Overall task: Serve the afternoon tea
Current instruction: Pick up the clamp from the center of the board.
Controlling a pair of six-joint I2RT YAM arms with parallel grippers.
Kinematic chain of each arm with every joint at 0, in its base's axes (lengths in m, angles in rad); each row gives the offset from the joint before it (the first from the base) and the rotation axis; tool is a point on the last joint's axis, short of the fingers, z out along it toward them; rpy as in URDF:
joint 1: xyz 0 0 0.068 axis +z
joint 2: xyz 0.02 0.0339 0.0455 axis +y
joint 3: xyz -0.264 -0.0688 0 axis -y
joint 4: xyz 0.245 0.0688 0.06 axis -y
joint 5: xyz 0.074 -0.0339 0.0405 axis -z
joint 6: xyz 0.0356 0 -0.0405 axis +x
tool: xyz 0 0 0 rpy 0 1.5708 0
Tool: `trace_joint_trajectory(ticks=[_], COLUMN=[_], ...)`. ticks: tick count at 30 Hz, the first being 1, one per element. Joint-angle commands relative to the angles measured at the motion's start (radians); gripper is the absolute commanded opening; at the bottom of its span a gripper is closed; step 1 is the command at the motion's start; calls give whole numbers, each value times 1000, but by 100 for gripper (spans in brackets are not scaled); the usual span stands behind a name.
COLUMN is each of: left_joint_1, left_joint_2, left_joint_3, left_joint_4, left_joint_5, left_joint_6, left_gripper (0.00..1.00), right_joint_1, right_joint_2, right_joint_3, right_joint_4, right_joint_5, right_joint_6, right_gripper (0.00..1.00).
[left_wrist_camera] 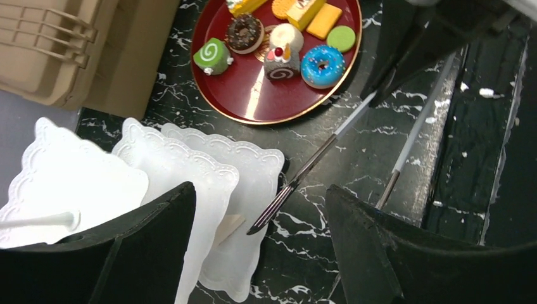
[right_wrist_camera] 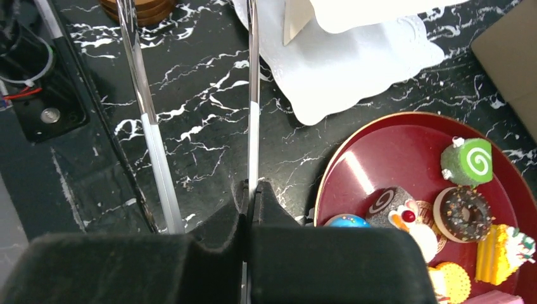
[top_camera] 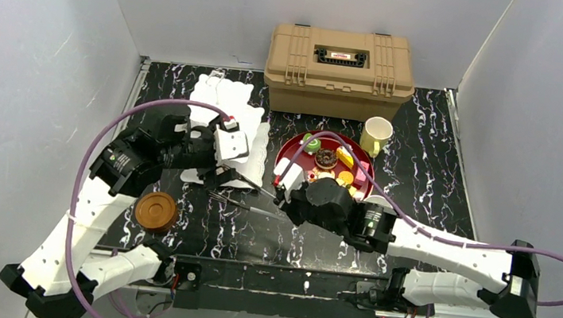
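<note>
The white three-tier stand (top_camera: 227, 113) is upright at the back left; it also shows in the left wrist view (left_wrist_camera: 177, 171) and the right wrist view (right_wrist_camera: 354, 63). The toy pastries sit on the dark red tray (top_camera: 295, 149), among them the blue donut (left_wrist_camera: 323, 65), the green roll (left_wrist_camera: 212, 56) and a chocolate donut (left_wrist_camera: 245, 31). My right gripper (right_wrist_camera: 252, 190) is shut on a metal fork (left_wrist_camera: 310, 164), whose tips reach the stand's edge. My left gripper (left_wrist_camera: 259, 253) is open and empty, just above the stand's near edge and the fork tips. The cream-yellow mug (top_camera: 377, 134) stands behind the tray. Brown coasters (top_camera: 156, 211) are stacked at the front left.
The tan plastic case (top_camera: 340, 70) stands shut at the back middle. My right arm crosses the table in front of the tray. A white mug is mostly hidden behind it. Grey walls close in the left, right and back sides.
</note>
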Motion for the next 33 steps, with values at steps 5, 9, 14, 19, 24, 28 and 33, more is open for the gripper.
trace_joint_trajectory(ticks=[5, 9, 14, 19, 24, 28, 33], left_joint_1=[3, 3, 3, 3, 3, 3, 3], left_joint_2=[-6, -24, -5, 17, 11, -20, -39], left_joint_3=[-9, -34, -2, 36, 37, 1, -9], left_joint_4=[-137, -138, -188, -234, -208, -104, 69], left_joint_5=[73, 80, 141, 212, 256, 293, 293], left_joint_6=[155, 180, 181, 165, 66, -133, -357], left_gripper=[67, 67, 50, 9, 0, 0, 0], right_joint_1=[2, 2, 2, 0, -1, -21, -90], right_joint_2=[17, 39, 73, 100, 130, 81, 25], right_joint_3=[283, 387, 503, 556, 587, 571, 587], right_joint_4=[-189, -283, -358, -337, -297, -229, -209], right_joint_5=[-148, -212, -251, -235, -178, -135, -163], right_joint_6=[-77, -107, -132, -171, -171, -147, -96], right_gripper=[1, 1, 1, 1, 22, 57, 87])
